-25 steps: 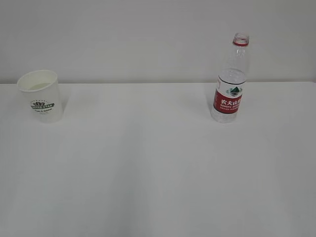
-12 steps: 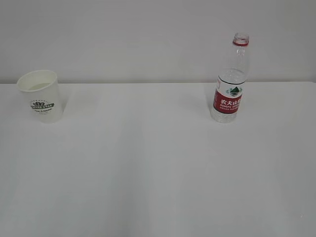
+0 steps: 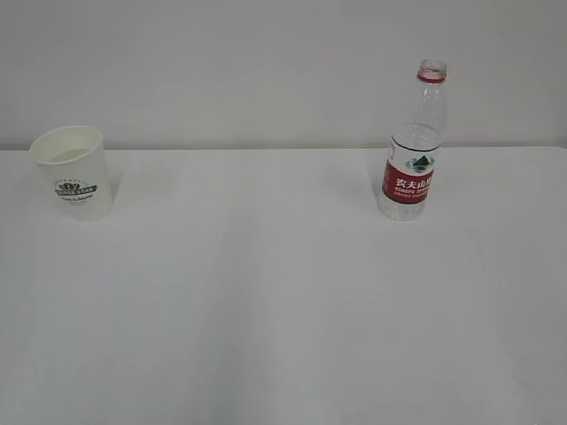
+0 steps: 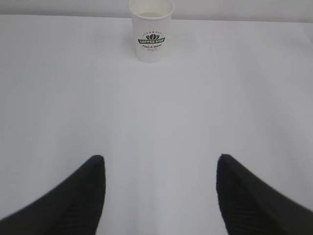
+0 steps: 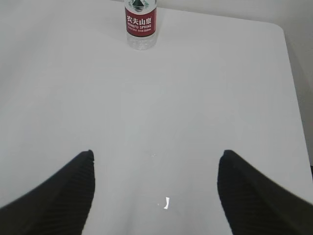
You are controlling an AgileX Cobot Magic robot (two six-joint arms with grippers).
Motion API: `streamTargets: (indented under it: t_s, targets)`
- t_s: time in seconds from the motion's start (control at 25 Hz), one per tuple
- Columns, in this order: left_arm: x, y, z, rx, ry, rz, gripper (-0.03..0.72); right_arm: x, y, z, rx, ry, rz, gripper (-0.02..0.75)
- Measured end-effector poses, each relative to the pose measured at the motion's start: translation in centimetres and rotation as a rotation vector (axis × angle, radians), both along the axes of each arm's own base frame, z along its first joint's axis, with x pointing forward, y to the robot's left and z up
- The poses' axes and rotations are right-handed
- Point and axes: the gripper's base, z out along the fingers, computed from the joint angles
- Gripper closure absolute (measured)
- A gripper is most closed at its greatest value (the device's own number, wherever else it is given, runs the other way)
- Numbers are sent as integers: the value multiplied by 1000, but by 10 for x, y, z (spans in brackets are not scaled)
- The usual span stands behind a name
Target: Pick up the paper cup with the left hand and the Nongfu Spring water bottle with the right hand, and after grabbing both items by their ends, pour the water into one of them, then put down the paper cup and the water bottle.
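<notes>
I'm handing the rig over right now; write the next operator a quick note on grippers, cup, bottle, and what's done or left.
Left gripper: open, empty, facing the paper cup from a distance.
Right gripper: open, empty, facing the Nongfu Spring water bottle, also far.
Cup and uncapped bottle stand upright and apart near the table back edge.
Done: cannot tell whether anything was poured.
Left: confirm pour; otherwise grasp both, pour, set down.

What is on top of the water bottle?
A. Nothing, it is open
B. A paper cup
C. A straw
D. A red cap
A: the Nongfu Spring water bottle shows a bare, open neck with only a red ring below it, no cap.
</notes>
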Motion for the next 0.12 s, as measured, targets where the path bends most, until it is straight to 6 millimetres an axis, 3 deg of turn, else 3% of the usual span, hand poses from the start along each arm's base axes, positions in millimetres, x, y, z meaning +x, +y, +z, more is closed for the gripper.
streamTargets:
  t_s: [0.12]
  targets:
    - [0, 0, 0, 0, 0, 0, 172, 0, 0, 0, 0, 0, 0, 150]
